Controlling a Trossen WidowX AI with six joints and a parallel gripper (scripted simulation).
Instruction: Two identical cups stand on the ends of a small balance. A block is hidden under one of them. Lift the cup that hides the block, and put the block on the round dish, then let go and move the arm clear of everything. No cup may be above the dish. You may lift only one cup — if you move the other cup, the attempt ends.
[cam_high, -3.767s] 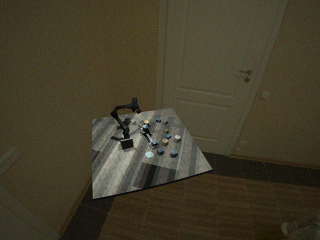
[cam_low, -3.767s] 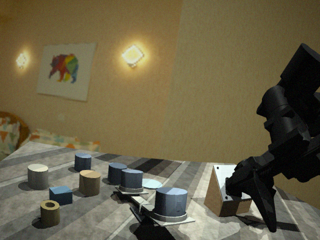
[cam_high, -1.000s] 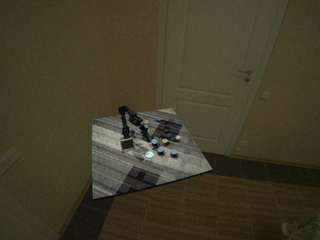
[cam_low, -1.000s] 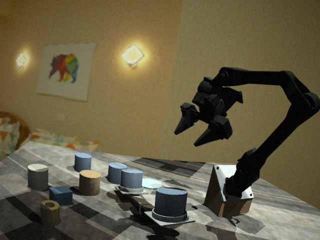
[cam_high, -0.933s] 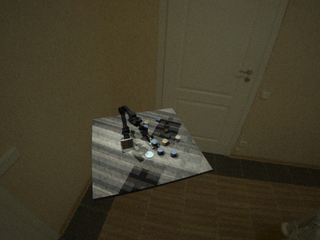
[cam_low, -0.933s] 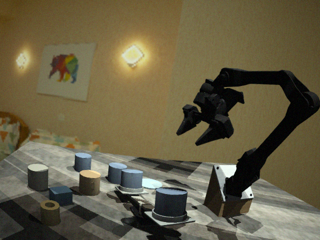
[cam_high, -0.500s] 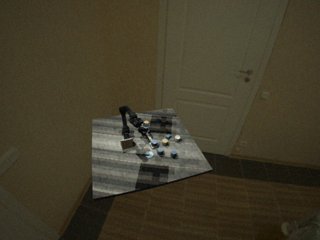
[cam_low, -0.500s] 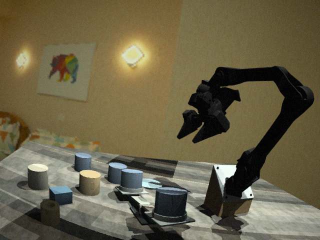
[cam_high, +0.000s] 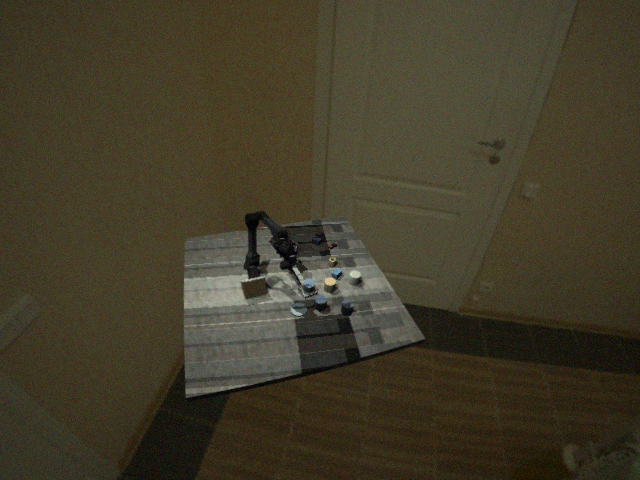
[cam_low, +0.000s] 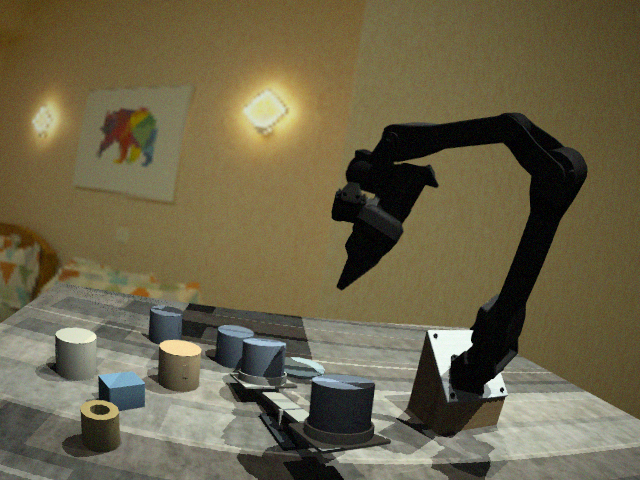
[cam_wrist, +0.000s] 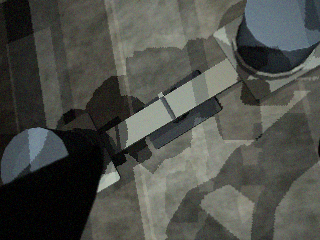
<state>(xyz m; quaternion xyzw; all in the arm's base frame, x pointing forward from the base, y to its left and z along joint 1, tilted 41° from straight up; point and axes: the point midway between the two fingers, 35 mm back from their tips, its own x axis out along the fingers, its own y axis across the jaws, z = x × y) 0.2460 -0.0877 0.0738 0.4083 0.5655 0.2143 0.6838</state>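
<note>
On the patterned tabletop (cam_high: 232, 341), a pale round dish (cam_high: 298, 310) is seen near a blue cylinder (cam_high: 321, 302).
</note>
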